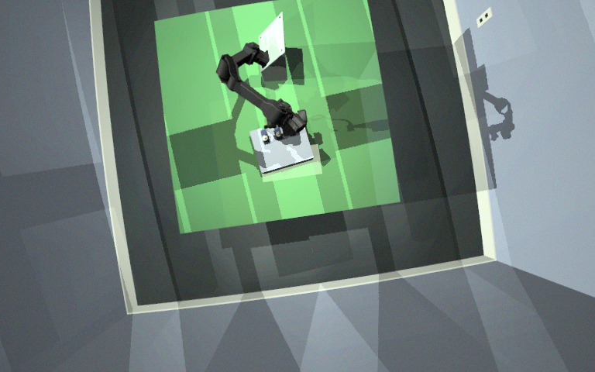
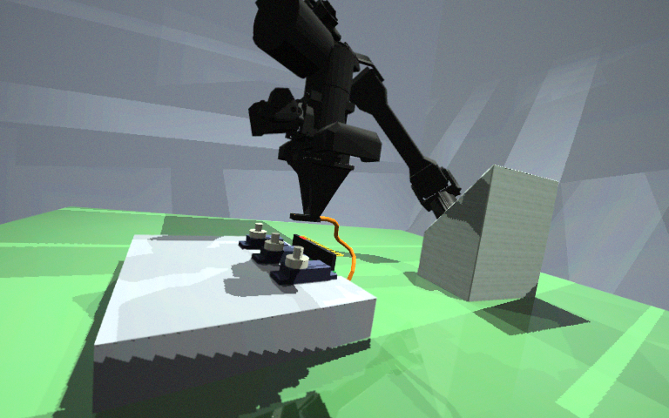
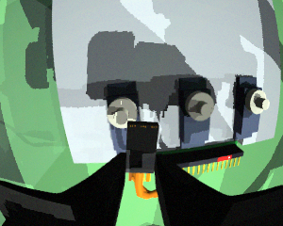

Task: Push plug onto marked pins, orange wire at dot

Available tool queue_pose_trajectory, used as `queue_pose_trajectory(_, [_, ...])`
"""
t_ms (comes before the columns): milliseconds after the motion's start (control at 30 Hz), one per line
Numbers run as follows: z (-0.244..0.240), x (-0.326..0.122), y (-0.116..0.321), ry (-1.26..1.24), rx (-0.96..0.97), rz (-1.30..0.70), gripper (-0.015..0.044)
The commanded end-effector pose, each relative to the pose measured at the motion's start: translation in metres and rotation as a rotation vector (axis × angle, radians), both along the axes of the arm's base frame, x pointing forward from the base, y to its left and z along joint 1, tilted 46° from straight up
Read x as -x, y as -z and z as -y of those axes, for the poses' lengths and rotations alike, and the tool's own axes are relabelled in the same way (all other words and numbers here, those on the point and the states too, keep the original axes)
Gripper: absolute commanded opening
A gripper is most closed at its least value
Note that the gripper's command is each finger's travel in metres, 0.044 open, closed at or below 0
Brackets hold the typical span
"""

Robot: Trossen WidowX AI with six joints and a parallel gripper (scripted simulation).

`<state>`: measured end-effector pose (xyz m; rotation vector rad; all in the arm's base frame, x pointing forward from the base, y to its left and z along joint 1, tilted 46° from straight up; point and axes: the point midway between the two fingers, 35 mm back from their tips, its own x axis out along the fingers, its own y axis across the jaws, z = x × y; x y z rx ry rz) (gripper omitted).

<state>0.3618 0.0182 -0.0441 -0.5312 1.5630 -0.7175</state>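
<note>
My gripper [image 2: 311,214] [image 3: 140,159] is shut on the black flat plug [image 2: 297,216] [image 3: 142,137] and holds it in the air above the pale block [image 2: 182,290] [image 3: 203,28] [image 1: 280,156]. In the wrist view the plug's far end, with small orange marks, points up the picture and overlaps the left servo. The orange lead [image 2: 353,256] [image 3: 140,185] hangs in a curve from its near end. The black strip carries a row of yellow pins [image 3: 203,169] to the right of the plug, apart from it. A red band [image 3: 223,159] with a white dot at its right end marks part of the row.
Three dark blue servos with white round tops stand in a row on the block: the left servo [image 3: 118,134], the middle servo [image 3: 193,134] and the right servo [image 3: 245,120]. A tall slanted grey block [image 2: 509,232] [image 1: 273,39] stands by the arm's base on the green table [image 1: 365,179].
</note>
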Motion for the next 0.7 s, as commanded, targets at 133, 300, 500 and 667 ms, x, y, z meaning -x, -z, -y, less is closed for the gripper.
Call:
queue_pose_trajectory(133, [0.017,0.019,-0.022,-0.024,-0.001,-0.021,0.0])
queue_pose_trajectory(300, [0.027,0.033,-0.034,-0.037,-0.002,-0.035,0.0])
queue_pose_trajectory(500, [0.039,0.051,-0.047,-0.053,-0.004,-0.053,0.0])
queue_pose_trajectory(667, [0.048,0.068,-0.056,-0.066,-0.005,-0.068,0.0])
